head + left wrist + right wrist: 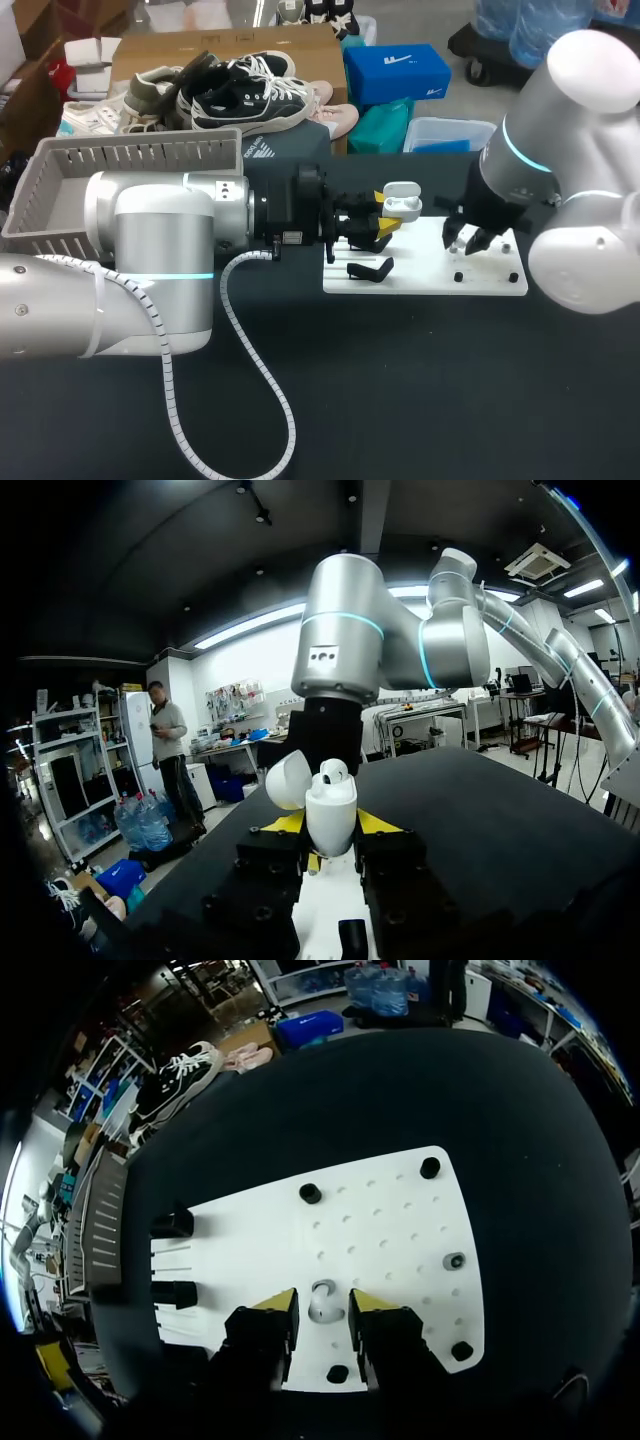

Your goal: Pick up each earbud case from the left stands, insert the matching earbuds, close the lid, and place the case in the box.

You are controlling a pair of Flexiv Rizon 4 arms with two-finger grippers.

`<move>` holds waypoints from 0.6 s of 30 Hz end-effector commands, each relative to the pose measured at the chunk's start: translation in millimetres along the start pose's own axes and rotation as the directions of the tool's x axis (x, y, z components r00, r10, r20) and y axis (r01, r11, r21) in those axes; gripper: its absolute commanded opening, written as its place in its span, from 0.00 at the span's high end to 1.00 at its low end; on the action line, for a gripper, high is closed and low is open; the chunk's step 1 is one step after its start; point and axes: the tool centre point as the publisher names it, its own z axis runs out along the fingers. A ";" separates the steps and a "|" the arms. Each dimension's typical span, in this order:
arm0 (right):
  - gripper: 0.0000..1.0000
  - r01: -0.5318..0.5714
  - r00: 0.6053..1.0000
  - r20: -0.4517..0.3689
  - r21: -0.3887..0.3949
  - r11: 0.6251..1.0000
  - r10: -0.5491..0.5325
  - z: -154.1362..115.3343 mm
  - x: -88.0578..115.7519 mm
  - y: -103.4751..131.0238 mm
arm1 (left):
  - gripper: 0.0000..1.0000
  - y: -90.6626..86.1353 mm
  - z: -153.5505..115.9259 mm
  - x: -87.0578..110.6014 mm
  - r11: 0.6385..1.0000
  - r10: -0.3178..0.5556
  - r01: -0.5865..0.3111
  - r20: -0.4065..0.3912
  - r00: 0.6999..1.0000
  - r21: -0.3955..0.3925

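Note:
My left gripper (386, 226) is shut on a white earbud case (402, 205), holding it upright above the left end of the white board (430, 275). The case (330, 818) has its lid (284, 781) swung open, and one white earbud (333, 772) sits in it. My right gripper (466, 240) hangs low over the board's right part. In the right wrist view a white earbud (322, 1302) lies on the board (380, 1220) between the yellow fingertips (280, 1305). A narrow gap shows on each side of it, so the right gripper (322, 1310) is open.
Three black stands (172, 1223) sit at the board's left end, and black pegs (310, 1193) stand on its right half. A small grey part (454, 1260) rests beside the right gripper. A grey slatted basket (150, 155) stands at the back left. A white cable (250, 370) trails over the dark table.

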 end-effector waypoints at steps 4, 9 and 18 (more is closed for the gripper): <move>0.74 -0.005 1.000 0.000 0.003 1.000 0.005 1.8 -1.0 0.5 | 1.00 -0.3 0.0 0.8 1.000 0.002 -0.002 0.003 1.000 -0.002; 0.83 -0.008 1.000 0.001 0.006 1.000 0.008 2.2 -1.6 -0.2 | 1.00 -0.3 0.0 0.8 1.000 0.002 -0.002 0.003 1.000 -0.002; 0.95 -0.019 1.000 0.002 0.008 1.000 0.019 1.4 -0.3 -2.5 | 1.00 -0.3 0.0 0.8 1.000 0.002 -0.002 0.003 1.000 -0.002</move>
